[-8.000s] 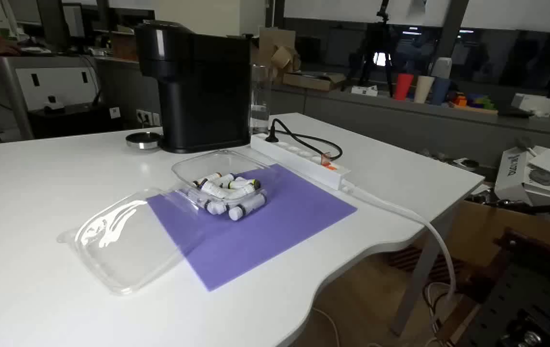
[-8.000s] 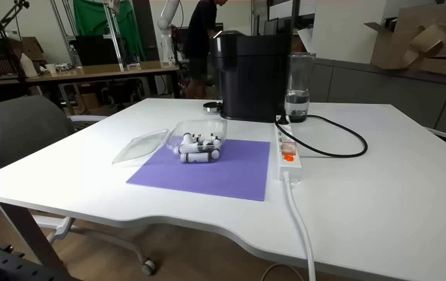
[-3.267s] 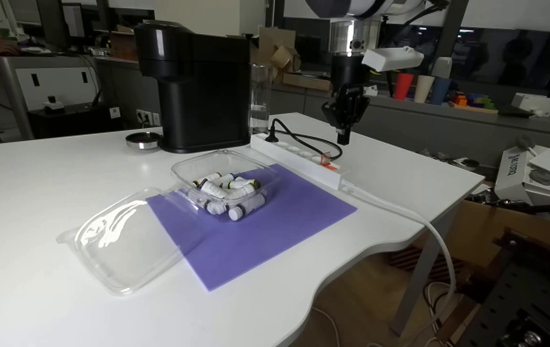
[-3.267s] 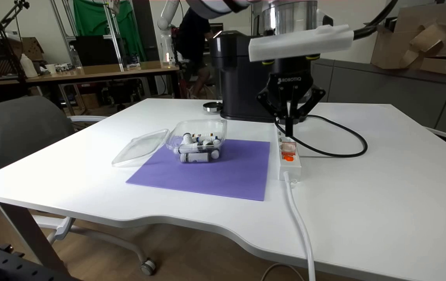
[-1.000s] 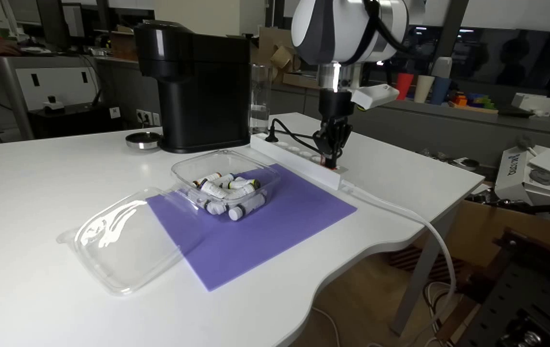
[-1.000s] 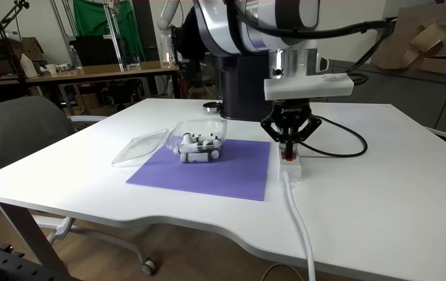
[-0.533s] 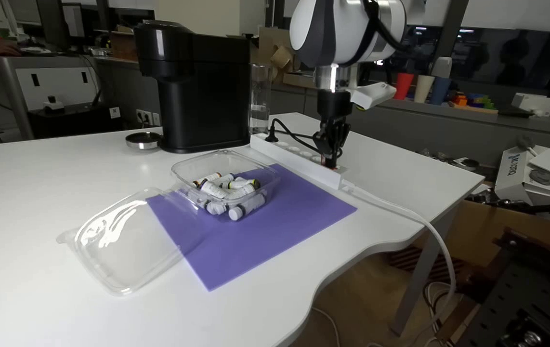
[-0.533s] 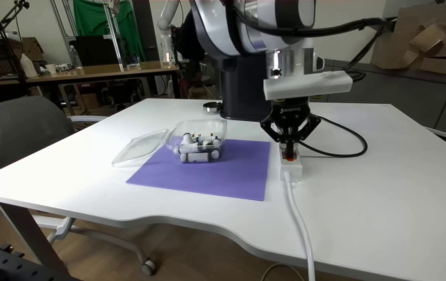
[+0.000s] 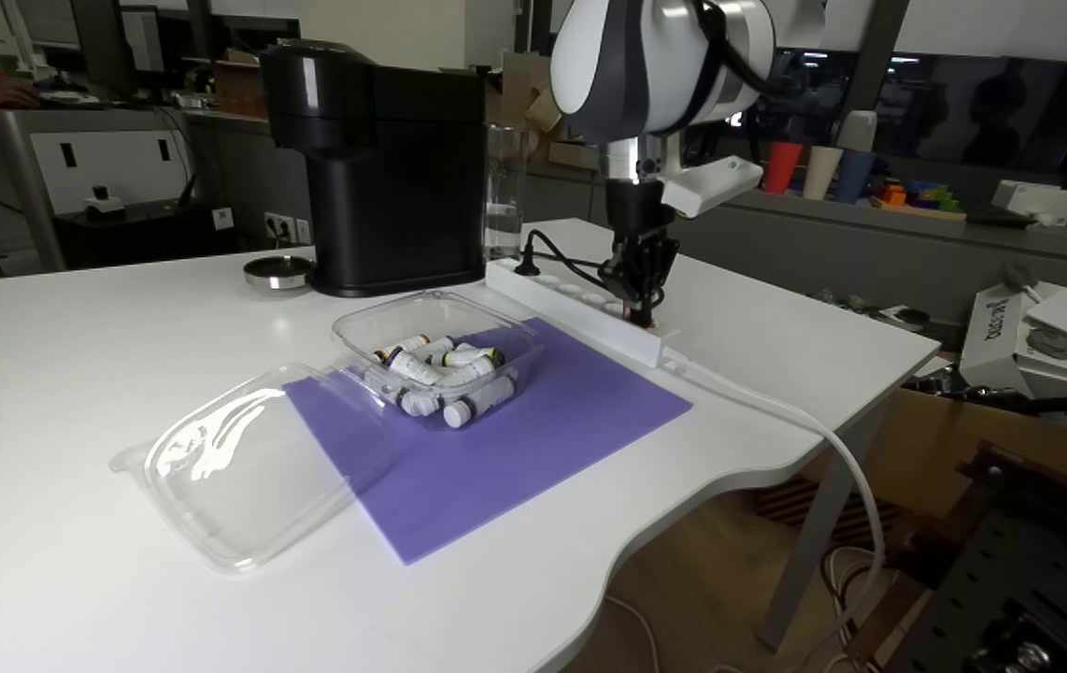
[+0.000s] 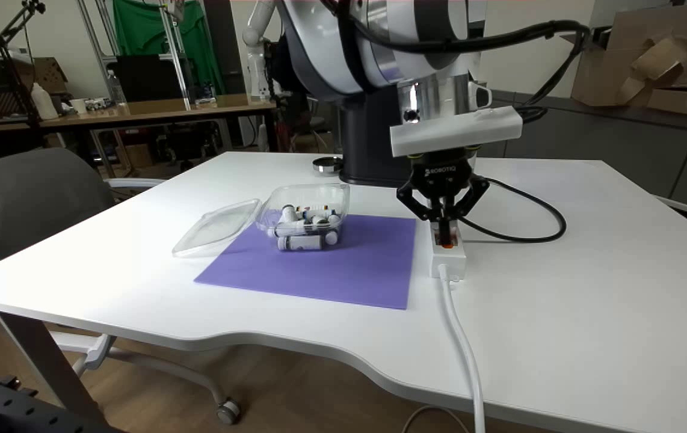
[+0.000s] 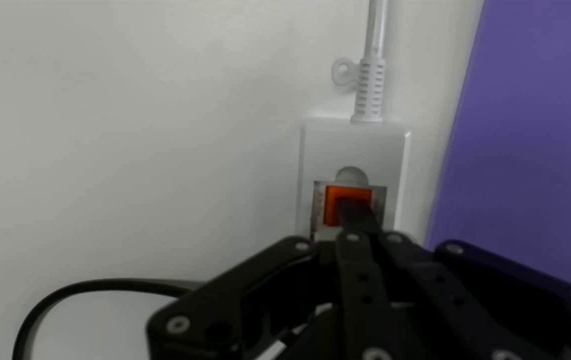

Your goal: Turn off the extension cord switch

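Orange rocker switch [image 11: 333, 201], directly under the claw [image 11: 357, 211], set in the cable end of the white power strip [image 11: 350, 145]. Clenched, with both fingers together and nothing visible between them. Likely at the pressing step: overlap with the switch in the wrist view, probable contact in both exterior views. No telling the switch's position, with the fingers partly over it.

For a clean flip, push straight down through the fingertips, on the raised half rather than over the pivot. Add force gradually and stop at the click; with sideways force, risk of skidding the strip or slipping off the rocker. Avoid dragging toward the thick white cable [image 11: 377, 30], ahead of the claw, or into the looping black cord [image 11: 110, 285], off to its left in the wrist view. Steer clear, too, of the purple sheet [image 11: 520, 140], to its right there. After the click, lift straight up, then check the rocker's tilt.
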Tool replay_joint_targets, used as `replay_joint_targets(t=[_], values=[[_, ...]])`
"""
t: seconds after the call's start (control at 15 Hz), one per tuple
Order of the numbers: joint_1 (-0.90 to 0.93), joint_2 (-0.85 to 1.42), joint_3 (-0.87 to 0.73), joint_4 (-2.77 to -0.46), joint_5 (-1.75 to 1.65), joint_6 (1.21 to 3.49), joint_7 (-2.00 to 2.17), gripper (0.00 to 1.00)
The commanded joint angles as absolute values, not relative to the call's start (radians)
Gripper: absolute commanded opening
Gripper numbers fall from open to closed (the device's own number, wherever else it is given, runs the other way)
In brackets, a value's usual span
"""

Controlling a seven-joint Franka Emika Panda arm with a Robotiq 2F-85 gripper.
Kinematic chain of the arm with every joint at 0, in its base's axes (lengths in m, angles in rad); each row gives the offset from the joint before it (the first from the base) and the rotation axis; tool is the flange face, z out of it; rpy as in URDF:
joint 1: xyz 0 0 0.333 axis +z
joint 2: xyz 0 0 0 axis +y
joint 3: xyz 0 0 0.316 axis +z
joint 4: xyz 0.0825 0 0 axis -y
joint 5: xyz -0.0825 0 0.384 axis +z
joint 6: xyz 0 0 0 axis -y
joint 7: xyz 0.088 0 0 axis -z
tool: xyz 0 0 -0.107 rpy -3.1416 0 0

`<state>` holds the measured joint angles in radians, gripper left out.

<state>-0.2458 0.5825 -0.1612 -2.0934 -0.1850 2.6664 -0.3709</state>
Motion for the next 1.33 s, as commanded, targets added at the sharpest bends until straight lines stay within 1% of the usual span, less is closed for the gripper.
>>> replay_joint_targets(t=[0.0,0.27,0.67,1.0,1.27], values=[[-0.185,0.644,-0.197,-2.112,-0.177,2.757,-0.163,0.0],[-0.143,0.602,-0.231,-2.135,-0.176,2.754,-0.064,0.0],[-0.147,0.498,-0.215,-2.18,-0.143,2.668,-0.057,0.0],[-0.153,0.398,-0.207,-2.219,-0.13,2.678,-0.064,0.0],[-0.158,0.319,-0.194,-2.216,-0.123,2.598,-0.084,0.0]])
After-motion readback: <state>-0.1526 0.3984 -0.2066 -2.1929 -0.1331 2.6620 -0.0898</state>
